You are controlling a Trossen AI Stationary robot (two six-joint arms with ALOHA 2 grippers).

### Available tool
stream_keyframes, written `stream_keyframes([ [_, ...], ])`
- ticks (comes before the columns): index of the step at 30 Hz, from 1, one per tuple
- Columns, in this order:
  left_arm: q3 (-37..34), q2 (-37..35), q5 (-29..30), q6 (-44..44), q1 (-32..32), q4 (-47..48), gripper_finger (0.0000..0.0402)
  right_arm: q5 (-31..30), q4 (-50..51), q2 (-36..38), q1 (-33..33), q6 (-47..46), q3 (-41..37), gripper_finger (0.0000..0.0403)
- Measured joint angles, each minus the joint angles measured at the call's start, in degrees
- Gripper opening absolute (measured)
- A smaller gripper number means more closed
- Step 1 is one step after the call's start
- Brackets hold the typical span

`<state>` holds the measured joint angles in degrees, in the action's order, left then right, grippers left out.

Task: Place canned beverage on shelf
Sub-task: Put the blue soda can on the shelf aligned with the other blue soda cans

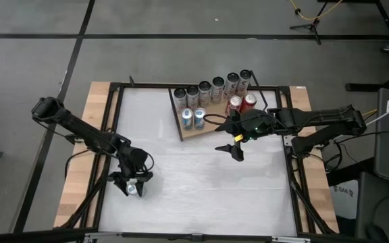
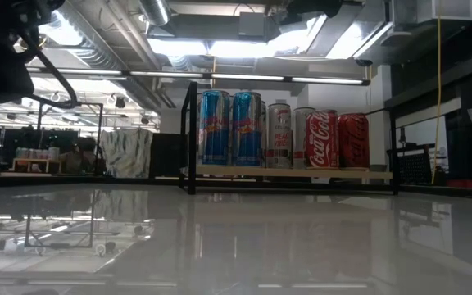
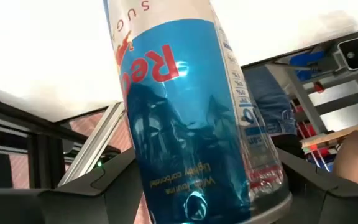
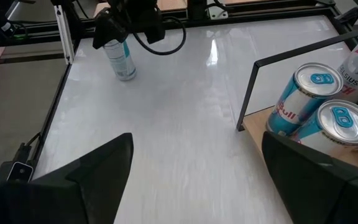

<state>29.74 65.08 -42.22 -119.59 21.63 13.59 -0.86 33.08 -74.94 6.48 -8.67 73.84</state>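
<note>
My left gripper (image 1: 132, 183) is near the table's front left, shut on a light-blue and silver can (image 3: 191, 112), which also shows in the right wrist view (image 4: 122, 61). The shelf, a light wooden board (image 1: 208, 129) with a thin black wire frame (image 4: 291, 53), stands at the back right. It carries two blue cans (image 1: 193, 118), two red cans (image 1: 242, 103) and a row of silver cans (image 1: 211, 88), all standing on their bases. My right gripper (image 1: 236, 150) is open and empty just in front of the shelf. My left gripper pinches the can's round side near its upper end (image 3: 148, 180) between its two fingers (image 3: 98, 193). The fingers come in at a slant, pointing toward the front. The can stands about upright below the gripper, slightly tilted (image 4: 124, 73). I cannot tell whether its lower end touches the tabletop.
Bare white tabletop (image 1: 194, 182) lies between the two grippers. A black metal frame (image 1: 113, 121) and wooden strips (image 1: 80, 175) border the table. The shelf's front wire post (image 4: 248, 93) stands close to my right gripper.
</note>
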Motion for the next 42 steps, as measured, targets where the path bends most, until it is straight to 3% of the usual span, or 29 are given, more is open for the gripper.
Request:
stream_keyframes([
  [8,0.0,-3.4,-2.8,0.1,1.5,0.8,0.0275,0.0,0.0,0.0,0.0,0.0,0.0,0.0347],
  [22,0.0,-16.6,11.2,-1.6,1.6,0.9,0.0275,0.0,0.0,0.0,0.0,0.0,0.0,0.0347],
  [28,0.0,-22.5,20.7,-0.7,1.7,1.5,0.0275,0.0,0.0,0.0,0.0,0.0,0.0,0.0347],
  [33,0.0,-25.9,31.6,8.8,1.7,2.5,0.0275,0.0,0.0,0.0,0.0,-2.2,0.0,0.0347],
  [37,0.1,-27.7,42.7,24.6,1.7,2.3,0.0275,-0.2,-0.1,0.0,0.0,-4.1,0.0,0.0347],
  [42,2.4,-28.4,51.2,42.4,1.6,2.5,0.0275,-2.3,-0.2,0.0,0.0,-7.2,0.0,0.0347],
])
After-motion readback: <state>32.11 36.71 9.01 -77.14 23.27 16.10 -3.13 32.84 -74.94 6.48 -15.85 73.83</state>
